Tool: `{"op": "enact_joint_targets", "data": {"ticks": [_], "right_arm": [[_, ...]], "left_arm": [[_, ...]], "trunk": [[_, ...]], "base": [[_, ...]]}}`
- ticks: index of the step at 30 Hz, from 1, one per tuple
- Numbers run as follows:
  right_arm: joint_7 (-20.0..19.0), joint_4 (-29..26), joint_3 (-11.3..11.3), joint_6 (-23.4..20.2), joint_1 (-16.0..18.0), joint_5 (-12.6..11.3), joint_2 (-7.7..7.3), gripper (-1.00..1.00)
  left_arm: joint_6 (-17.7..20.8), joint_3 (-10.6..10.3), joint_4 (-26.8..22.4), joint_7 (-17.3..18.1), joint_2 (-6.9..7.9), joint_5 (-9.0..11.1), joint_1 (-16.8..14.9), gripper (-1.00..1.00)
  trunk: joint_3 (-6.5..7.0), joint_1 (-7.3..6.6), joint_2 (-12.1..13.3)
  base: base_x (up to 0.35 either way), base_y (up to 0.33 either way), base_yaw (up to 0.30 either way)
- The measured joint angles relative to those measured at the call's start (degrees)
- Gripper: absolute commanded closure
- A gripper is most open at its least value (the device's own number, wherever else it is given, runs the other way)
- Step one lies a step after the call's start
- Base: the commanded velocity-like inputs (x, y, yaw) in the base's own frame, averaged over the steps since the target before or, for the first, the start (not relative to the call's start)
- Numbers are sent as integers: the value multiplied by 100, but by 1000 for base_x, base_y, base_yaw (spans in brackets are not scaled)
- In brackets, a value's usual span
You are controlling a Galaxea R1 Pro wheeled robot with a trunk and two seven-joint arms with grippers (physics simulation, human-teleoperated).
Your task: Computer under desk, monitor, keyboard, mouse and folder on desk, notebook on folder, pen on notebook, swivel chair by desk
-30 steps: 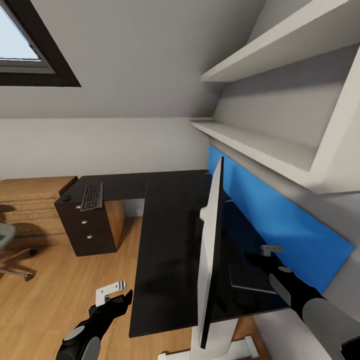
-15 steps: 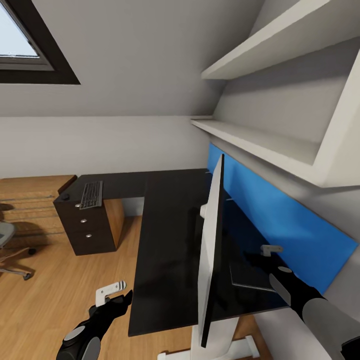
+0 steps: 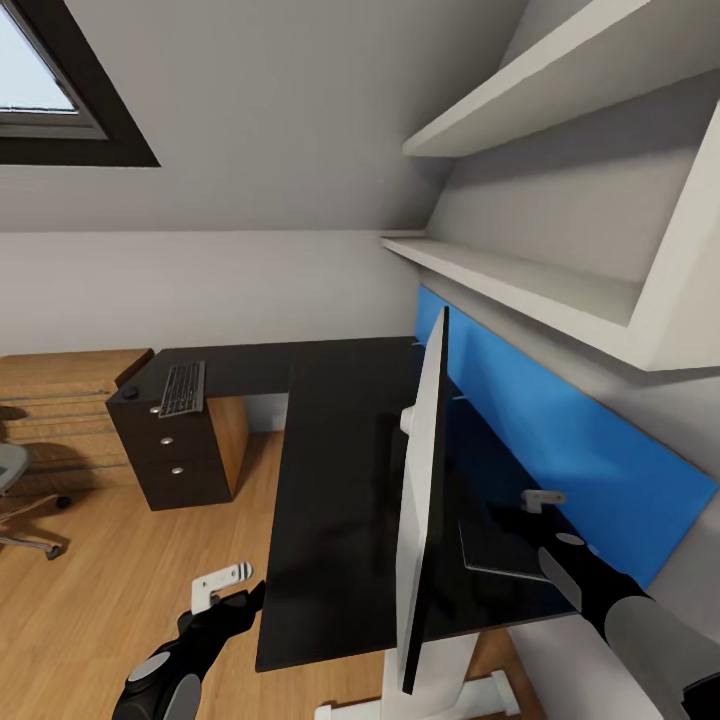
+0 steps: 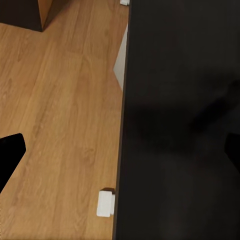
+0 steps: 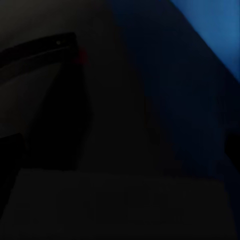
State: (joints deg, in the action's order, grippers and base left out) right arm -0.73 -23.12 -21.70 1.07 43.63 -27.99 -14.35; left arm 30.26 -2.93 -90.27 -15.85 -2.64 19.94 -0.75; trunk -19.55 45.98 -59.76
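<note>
Against the head views from a second and half a second back: almost no change, only a slight camera drift; both arms static. Judgement: a pause, no task step advancing.

Nearest, the left tool [image 3: 225, 590] hangs over the wood floor just off the table [image 3: 330, 480] front edge, fingers apart. The right tool [image 3: 540, 500] reaches behind the monitor [image 3: 425, 500]; cannot tell if apart or together. The monitor stands edge-on on the table. Beyond it, the keyboard [image 3: 184, 389] lies on the drawer unit [image 3: 170, 460]; the swivel chair [image 3: 15, 490] is well apart.

Left wrist view adds a white table foot [image 4: 106, 202]; right wrist view gives only dark shapes and the blue panel [image 5: 215, 35].
</note>
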Motion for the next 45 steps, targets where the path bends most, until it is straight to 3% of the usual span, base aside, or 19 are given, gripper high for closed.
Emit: {"op": "enact_joint_targets", "data": {"ticks": [27,45], "right_arm": [[197,55,-5,-350,12,-19,8,-100],[240,48,-3,-469,12,-22,10,-100]], "left_arm": [[10,0,37,12,8,9,0,-100],[6,0,-52,12,7,11,0,-100]], "trunk": [[0,0,0],[-323,395,-721]], "base": [[58,0,0],[0,0,0]]}}
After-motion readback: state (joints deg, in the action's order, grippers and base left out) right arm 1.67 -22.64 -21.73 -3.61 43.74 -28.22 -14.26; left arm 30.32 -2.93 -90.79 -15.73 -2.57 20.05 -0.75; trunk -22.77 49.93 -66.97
